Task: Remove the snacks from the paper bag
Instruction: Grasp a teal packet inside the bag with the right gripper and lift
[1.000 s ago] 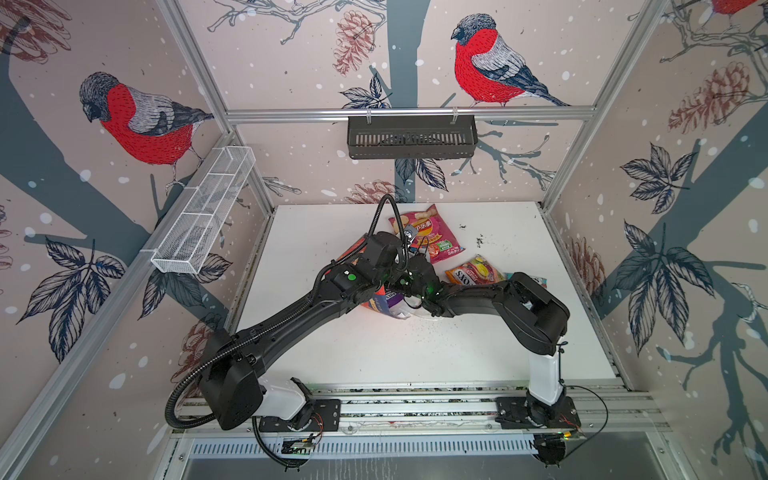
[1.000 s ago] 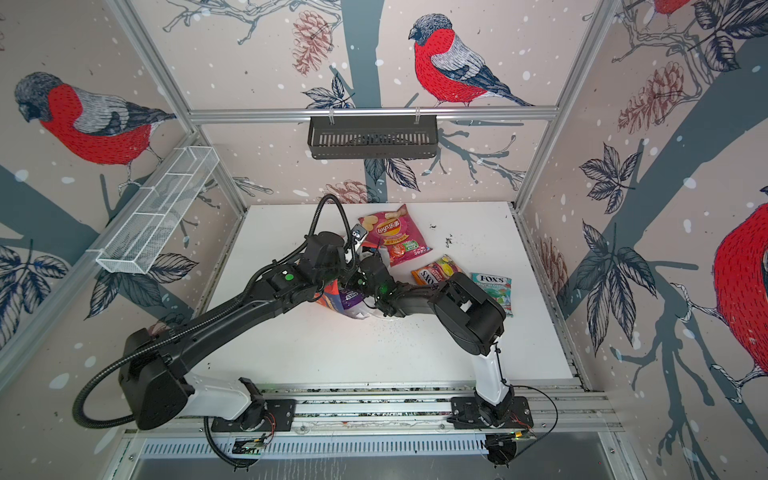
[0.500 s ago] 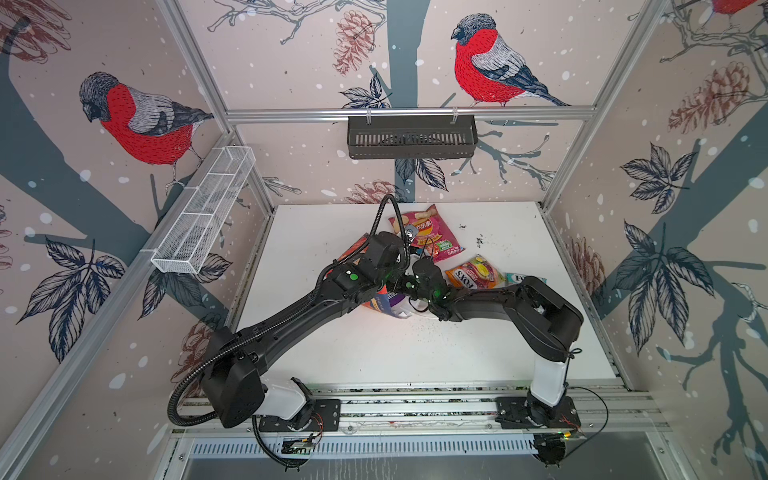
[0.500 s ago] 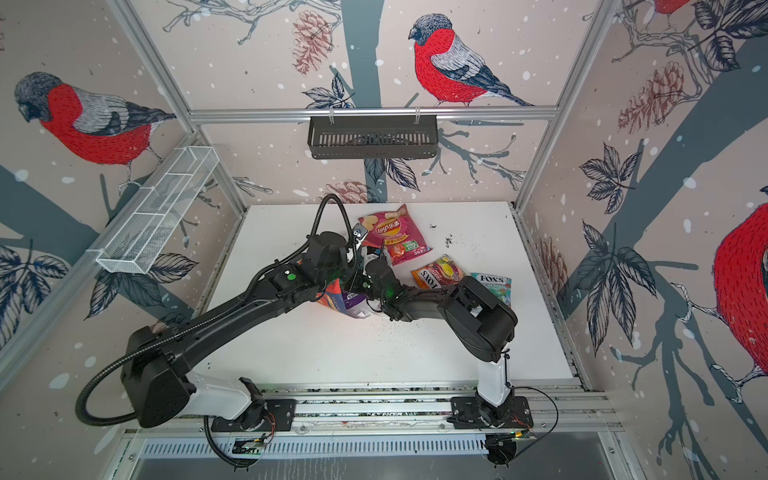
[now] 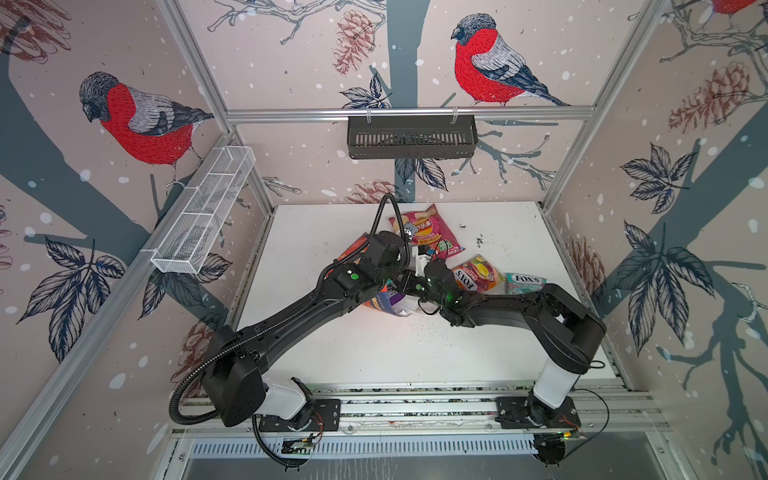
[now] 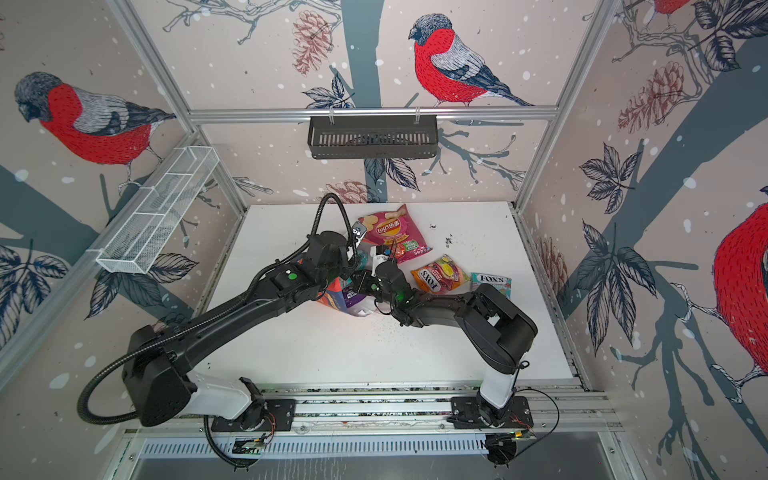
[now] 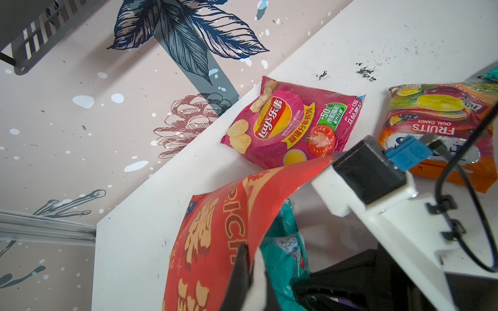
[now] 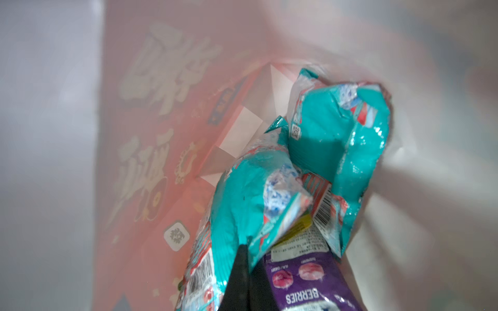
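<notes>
Bird-print walls [image 5: 291,62] — white tabletop [image 5: 316,232]

Both top views overhead, sharing table [image 5: 374,353] — wrist views close-in.

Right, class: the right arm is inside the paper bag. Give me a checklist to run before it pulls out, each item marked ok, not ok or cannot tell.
1. Left jaws shut on the bag rim, holding it: ok.
2. Right jaws shut on the teal pack edge: ok.
3. Purple pack free of that grip: cannot tell.
4. Second teal pack apart from the held one: not ok, they seem to touch.
5. Bare table for setting down: ok.
6. Bag emptied: not ok, three packs inside.
</notes>
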Controlling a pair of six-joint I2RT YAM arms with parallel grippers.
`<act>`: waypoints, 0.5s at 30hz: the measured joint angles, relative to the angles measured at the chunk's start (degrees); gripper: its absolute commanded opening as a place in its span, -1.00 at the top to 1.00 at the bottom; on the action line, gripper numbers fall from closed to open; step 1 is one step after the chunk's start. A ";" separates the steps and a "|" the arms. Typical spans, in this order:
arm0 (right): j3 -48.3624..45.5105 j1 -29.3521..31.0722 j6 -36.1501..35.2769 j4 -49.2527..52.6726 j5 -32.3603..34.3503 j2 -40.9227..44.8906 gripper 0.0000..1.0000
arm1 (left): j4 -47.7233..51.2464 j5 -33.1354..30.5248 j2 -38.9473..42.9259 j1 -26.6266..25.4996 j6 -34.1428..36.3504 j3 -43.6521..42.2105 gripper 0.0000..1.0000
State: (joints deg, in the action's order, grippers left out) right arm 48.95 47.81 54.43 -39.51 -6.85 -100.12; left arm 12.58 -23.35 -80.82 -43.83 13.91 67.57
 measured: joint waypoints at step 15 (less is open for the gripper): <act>-4.07 -3.13 -8.31 -0.46 -5.86 9.66 0.99 | 1.09 -2.78 0.00 0.13 -0.20 1.73 1.00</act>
State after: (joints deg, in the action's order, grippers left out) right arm 44.88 44.69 46.13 -39.97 -12.71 -90.45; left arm 13.67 -26.13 -80.82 -43.70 13.72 69.30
